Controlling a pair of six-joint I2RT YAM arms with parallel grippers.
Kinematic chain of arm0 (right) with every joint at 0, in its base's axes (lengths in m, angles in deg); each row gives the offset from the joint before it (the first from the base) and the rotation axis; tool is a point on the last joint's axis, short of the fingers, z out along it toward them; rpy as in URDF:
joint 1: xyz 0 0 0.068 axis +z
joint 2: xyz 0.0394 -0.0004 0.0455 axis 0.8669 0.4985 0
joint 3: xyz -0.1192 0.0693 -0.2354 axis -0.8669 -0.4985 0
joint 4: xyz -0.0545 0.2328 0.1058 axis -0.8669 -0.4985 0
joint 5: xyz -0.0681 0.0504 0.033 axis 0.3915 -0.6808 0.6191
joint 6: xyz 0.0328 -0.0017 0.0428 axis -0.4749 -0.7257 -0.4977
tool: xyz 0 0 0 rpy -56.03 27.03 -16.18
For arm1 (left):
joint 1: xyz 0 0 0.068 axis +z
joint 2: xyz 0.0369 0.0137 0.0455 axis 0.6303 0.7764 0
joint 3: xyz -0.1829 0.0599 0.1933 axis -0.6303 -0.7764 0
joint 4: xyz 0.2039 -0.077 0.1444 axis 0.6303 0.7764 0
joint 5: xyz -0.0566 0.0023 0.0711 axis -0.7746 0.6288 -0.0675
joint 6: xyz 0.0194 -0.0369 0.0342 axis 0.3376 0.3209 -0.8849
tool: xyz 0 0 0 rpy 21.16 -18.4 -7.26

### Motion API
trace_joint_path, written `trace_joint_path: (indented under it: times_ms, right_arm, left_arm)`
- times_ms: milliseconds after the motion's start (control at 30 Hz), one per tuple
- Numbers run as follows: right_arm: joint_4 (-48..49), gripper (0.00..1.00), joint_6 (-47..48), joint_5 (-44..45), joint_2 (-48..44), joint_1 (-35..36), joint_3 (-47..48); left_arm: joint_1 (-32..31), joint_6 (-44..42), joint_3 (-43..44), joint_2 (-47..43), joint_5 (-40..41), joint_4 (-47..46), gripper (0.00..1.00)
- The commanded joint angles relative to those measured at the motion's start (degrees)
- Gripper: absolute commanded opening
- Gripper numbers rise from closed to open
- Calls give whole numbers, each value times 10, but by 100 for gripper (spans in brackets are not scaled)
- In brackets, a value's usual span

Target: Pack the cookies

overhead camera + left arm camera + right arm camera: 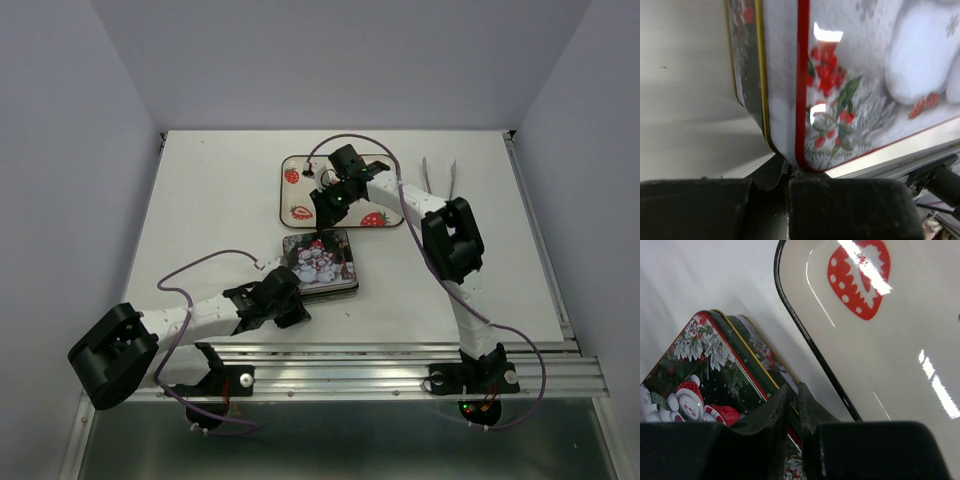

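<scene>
No cookies show in any view. A square tin lid [320,260] printed with snowmen lies on its base, shifted a little off it. In the left wrist view the lid [860,75] fills the frame, with the base's gold rim [747,75] to its left. My left gripper [292,303] is at the lid's near left corner, and its jaws [787,172] are closed beside that corner, with nothing between them. My right gripper [337,203] hovers over the strawberry tray [330,165]. It is shut and empty [793,386], above the gap between the tin [690,370] and the tray [880,370].
The tray, white with a black rim and red strawberry prints, sits just behind the tin. A thin pale tongs-like item [440,170] lies at the back right. A metal rail [400,370] runs along the near edge. Walls stand on three sides.
</scene>
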Motion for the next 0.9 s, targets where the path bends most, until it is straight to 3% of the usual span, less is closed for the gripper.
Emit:
trace_joint_path:
  times_ms: [0,567,867]
  right_arm:
    - [-48,17,65,-36,3,12,23]
    - [-97,13,146,-150,-45,12,-7]
    - [-107,13,167,-155,-48,17,-13]
  left_arm:
    - [-3,45,-7,-15,46,2,2]
    - [-3,36,15,-2,82,17,2]
    - [9,-13,62,46,116,21,2]
